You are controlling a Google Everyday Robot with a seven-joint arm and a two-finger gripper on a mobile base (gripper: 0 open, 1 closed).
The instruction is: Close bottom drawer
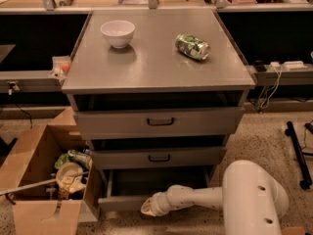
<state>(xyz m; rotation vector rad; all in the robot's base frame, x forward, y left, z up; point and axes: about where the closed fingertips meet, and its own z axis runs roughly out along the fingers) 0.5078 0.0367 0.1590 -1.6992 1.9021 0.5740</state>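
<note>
The bottom drawer (120,202) is the lowest of three in a grey metal cabinet. It stands pulled out a short way, its low plain front strip showing at the lower left and its dark inside above that. My white arm reaches in from the lower right. My gripper (148,208) is at the drawer's front strip, near its middle, low to the floor. Above are the middle drawer (159,157) and the top drawer (160,122), each with a black handle.
A white bowl (118,33) and a green can (192,46) on its side rest on the cabinet top (151,67). An open cardboard box (44,180) of rubbish stands on the floor at the left. A black stand leg (298,153) lies at the right.
</note>
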